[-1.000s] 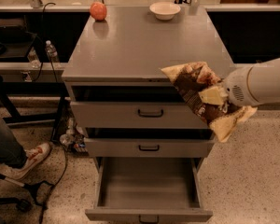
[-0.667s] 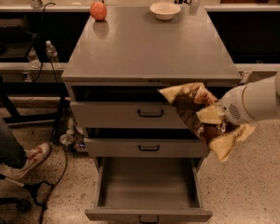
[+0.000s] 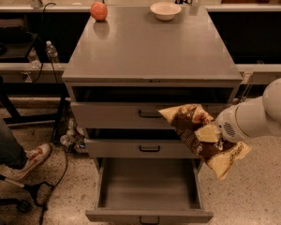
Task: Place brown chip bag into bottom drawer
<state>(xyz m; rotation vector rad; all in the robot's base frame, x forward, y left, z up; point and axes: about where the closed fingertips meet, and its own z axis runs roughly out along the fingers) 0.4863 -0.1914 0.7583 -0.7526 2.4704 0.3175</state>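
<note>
gripper (image 3: 207,134) at 4 o'clock, fingers clamped on brown chip bag (image 3: 187,123) | bag and arm lower than 0.7 s ago, bag now overlapping middle drawer (image 3: 126,149), at 1 o'clock of open bottom drawer (image 3: 149,189) | counts: bag 1, drawers (image 3: 112,115) 3, apple (image 3: 99,11) 1, bowl (image 3: 165,10) 1

One camera looks down from above and in front of the grey cabinet (image 3: 150,50), fairly near, facing its front; the gripper (image 3: 210,136), clutching the brown chip bag (image 3: 187,121), sits at right.

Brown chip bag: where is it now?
The brown chip bag hangs in the gripper, right of view, before the upper drawers' ends, above the bottom drawer.
</note>
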